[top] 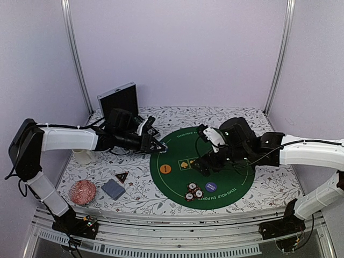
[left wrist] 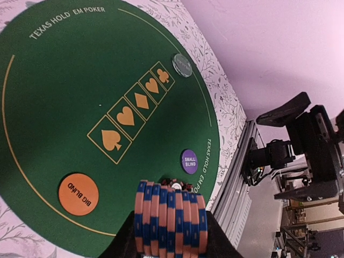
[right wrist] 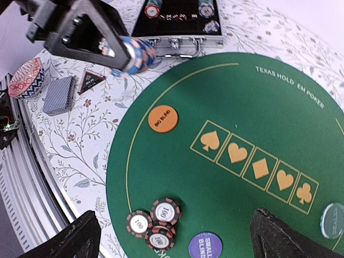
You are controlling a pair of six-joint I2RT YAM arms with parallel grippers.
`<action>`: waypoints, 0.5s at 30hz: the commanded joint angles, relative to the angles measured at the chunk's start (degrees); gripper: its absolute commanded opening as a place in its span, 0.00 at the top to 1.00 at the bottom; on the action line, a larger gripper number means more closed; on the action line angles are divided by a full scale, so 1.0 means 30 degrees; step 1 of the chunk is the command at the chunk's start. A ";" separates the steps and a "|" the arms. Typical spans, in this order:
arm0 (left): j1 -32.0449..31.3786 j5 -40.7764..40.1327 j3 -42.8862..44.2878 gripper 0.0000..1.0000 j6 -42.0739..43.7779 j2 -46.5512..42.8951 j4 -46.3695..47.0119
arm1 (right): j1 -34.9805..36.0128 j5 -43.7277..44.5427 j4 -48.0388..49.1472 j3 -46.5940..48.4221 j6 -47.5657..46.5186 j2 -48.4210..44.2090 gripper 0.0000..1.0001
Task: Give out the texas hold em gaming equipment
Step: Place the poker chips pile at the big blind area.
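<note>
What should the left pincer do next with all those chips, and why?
Probably bring the left pincer to the right one and hand over its orange-and-blue chip stack: it grips the stack up near the mat's edge, and the right pincer is open and empty over the mat.

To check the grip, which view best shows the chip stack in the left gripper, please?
Left wrist: the chip stack fills the foreground, striped edges clear. Right wrist shows it smaller, clamped in the left gripper; top external, barely a speck.

The left arm (top: 64, 138) and right arm (top: 312, 153) share one build — white tubular links, bulky black joints, thin black cables running along them. The left end effector (top: 160, 147) and right end effector (top: 203, 164) are matte black with angular fingers.
</note>
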 commanded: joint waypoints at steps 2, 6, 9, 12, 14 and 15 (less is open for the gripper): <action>-0.0168 0.1160 0.0797 1.00 -0.1366 0.2400 0.2371 | 0.0308 -0.0414 0.2587 0.1854 -0.3849 0.1770 0.01; 0.0022 0.1367 0.2071 1.00 -0.1587 0.4591 0.2507 | 0.0267 -0.0432 0.2771 0.3504 -0.5776 0.3879 0.01; 0.0217 0.1407 0.3183 1.00 -0.1953 0.6119 0.2472 | -0.0085 -0.0639 0.2989 0.4356 -0.7264 0.5446 0.01; 0.0347 0.0578 0.4531 1.00 -0.1560 0.7705 0.1415 | -0.0689 -0.1191 0.3035 0.5335 -0.8203 0.6778 0.01; 0.0643 0.0738 0.4556 1.00 -0.1977 0.8280 0.1706 | -0.1032 -0.1801 0.3045 0.6051 -0.8525 0.7615 0.01; 0.0822 0.0886 0.4434 1.00 -0.2277 0.8508 0.2096 | -0.1149 -0.1974 0.3051 0.6370 -0.8747 0.8049 0.01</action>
